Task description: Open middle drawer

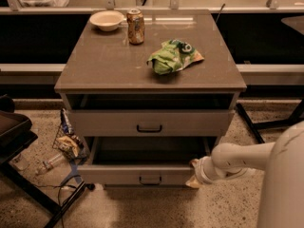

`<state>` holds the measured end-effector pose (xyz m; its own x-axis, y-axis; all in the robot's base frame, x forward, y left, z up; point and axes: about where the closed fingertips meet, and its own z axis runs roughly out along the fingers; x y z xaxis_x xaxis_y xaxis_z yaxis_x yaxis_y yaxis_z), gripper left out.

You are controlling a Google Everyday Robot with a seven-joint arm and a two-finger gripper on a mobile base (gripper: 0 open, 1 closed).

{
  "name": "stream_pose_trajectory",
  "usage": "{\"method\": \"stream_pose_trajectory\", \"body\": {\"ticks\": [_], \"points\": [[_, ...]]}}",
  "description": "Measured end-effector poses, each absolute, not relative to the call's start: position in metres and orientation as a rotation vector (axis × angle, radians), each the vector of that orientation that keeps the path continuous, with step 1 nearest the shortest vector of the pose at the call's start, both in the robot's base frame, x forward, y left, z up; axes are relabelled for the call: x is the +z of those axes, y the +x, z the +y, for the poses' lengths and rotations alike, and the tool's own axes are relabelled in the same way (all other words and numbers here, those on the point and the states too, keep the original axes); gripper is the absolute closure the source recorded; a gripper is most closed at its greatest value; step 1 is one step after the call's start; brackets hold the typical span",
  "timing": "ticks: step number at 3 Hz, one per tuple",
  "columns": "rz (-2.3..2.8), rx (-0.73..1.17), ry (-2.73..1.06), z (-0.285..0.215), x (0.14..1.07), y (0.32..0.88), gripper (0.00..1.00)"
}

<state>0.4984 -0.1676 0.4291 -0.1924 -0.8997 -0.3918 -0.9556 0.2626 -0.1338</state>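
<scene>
A: Looking for the middle drawer [118, 175].

B: Found low in the cabinet [109, 61], right under the top drawer [104, 123]. Stands pulled out toward the camera, further than the top drawer, with the tray showing as dark shadow behind the low front.

A: Any handle?

B: Yes, a small dark handle [150, 180] at the centre of the front. Same sort on the taller front above.

A: And the top drawer itself?

B: Out a little too, with a dark gap between its front and the cabinet's top.

A: Now the gripper [193, 173].

B: Down at the right end of the middle drawer's front, touching or just beside that corner. Reaches in from the right on a pale arm [242, 156]. Well apart from the handle.

A: Open or closed? Holding anything?

B: Partly open and closing, no loose object in it. Hard to say whether clamped on the drawer's edge or merely set against it.

A: On top of the cabinet?

B: A pale bowl [107, 20] at the back left, a can [136, 26] just right of it, a green bag [173, 56] nearer the front right. All apart from one another.

A: On the floor?

B: Left of the cabinet, a wire basket [66, 139] of wrappers, a bottle [46, 165] lying flat near it, and a dark stand [14, 132] at the far left.
</scene>
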Motion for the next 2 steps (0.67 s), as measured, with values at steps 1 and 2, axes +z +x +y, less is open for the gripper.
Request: {"method": "stream_pose_trajectory", "body": {"ticks": [1,2], "points": [[2.227,0.145,-1.68,-0.179,0.447,0.485,0.88],[2.289,0.151,-1.691,-0.183,0.454,0.449,1.0]]}}
